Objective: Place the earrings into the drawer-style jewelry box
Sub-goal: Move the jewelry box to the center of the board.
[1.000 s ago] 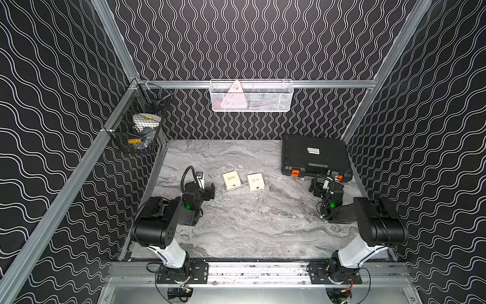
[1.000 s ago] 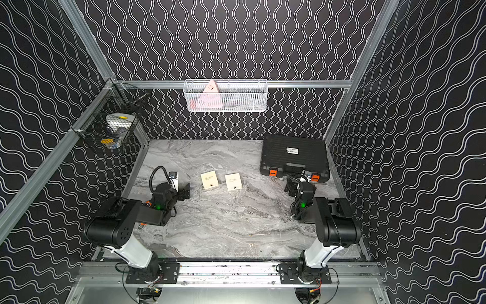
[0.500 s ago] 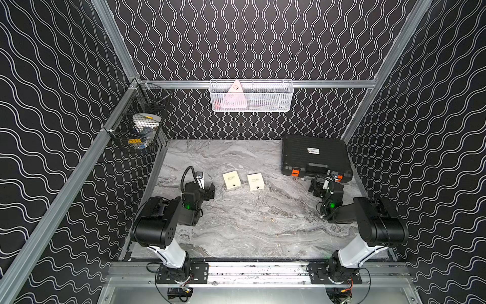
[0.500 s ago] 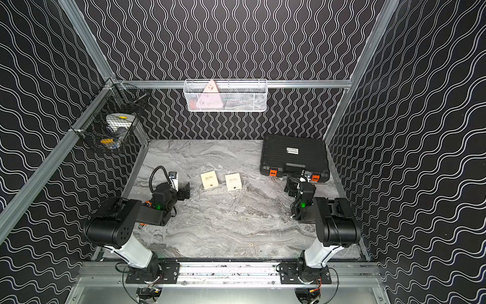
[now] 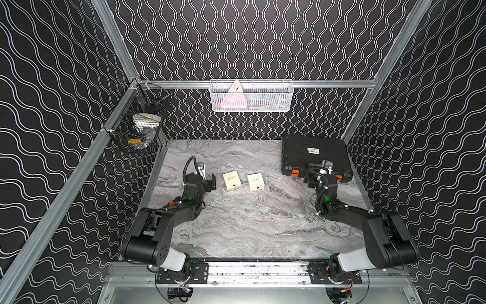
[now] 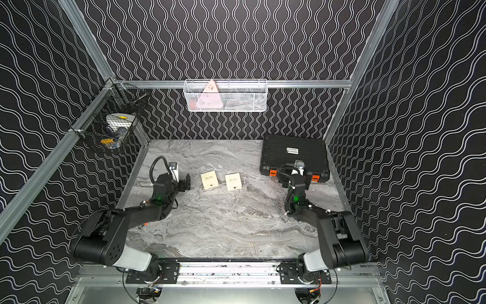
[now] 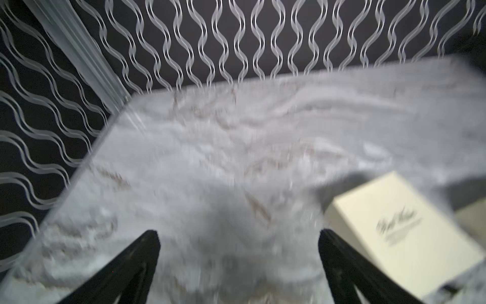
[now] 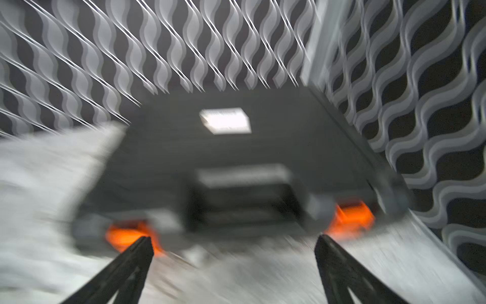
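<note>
earrings (image 5: 278, 244): tiny gold specks scattered on table (image 5: 236, 231) | jewelry boxes (image 5: 231, 180): two, cream, side by side

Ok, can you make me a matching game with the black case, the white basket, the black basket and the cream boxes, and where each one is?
Things:
1 black case
2 white basket
3 black basket
4 cream boxes

Places:
A hanging on the back wall
B middle of the table
C hanging on the left side rail
D far right corner of the table

Pairs: 1-D, 2-A, 3-C, 4-B

The earrings (image 5: 272, 219) (mere gold specks) are too small to resolve.
</note>
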You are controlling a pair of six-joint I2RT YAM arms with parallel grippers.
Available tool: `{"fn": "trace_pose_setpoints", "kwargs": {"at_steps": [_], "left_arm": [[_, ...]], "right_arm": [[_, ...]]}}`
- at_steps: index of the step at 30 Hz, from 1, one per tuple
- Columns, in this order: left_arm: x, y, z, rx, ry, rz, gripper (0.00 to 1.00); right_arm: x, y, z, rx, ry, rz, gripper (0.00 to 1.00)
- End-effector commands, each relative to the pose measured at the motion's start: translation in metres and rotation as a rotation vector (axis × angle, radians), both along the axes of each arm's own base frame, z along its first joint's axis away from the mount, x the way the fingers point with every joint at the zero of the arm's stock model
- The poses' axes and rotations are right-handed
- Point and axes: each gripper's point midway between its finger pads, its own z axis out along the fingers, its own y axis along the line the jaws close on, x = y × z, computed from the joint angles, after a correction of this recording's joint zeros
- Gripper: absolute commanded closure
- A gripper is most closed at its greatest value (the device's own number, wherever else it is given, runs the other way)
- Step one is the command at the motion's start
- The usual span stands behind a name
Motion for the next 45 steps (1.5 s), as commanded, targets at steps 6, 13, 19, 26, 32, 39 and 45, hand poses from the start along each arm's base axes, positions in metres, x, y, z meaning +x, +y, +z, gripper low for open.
{"fn": "trace_pose_setpoints", "kwargs": {"at_steps": [6,13,19,26,32,39,45], "left_arm": [[0.0,-0.063,-0.016,-0.145,0.311,-0.065,0.01],[0.05,-0.118,-0.026,-0.228,0.488,-0.225,0.01],[0.072,-0.139,-0.055,-0.045,0.622,-0.227,0.01],[0.075,-0.147,-0.089,0.039,0.721,-0.176,0.01],[0.076,-0.135,-0.098,0.076,0.726,-0.116,0.01],[0.064,-0.128,-0.109,0.094,0.768,-0.093,0.03],[0.046,-0.124,-0.105,0.076,0.801,-0.092,0.18]], "right_arm": [[-0.019,0.151,0.025,0.243,0.196,0.286,0.0],[-0.02,0.226,-0.015,0.331,0.483,0.527,0.0],[-0.016,0.242,-0.038,0.328,0.56,0.577,0.0],[-0.022,0.245,-0.051,0.325,0.594,0.604,0.0],[-0.033,0.242,-0.065,0.325,0.627,0.615,0.0],[-0.038,0.24,-0.065,0.329,0.627,0.623,0.0],[-0.042,0.237,-0.063,0.328,0.619,0.623,0.0]]}}
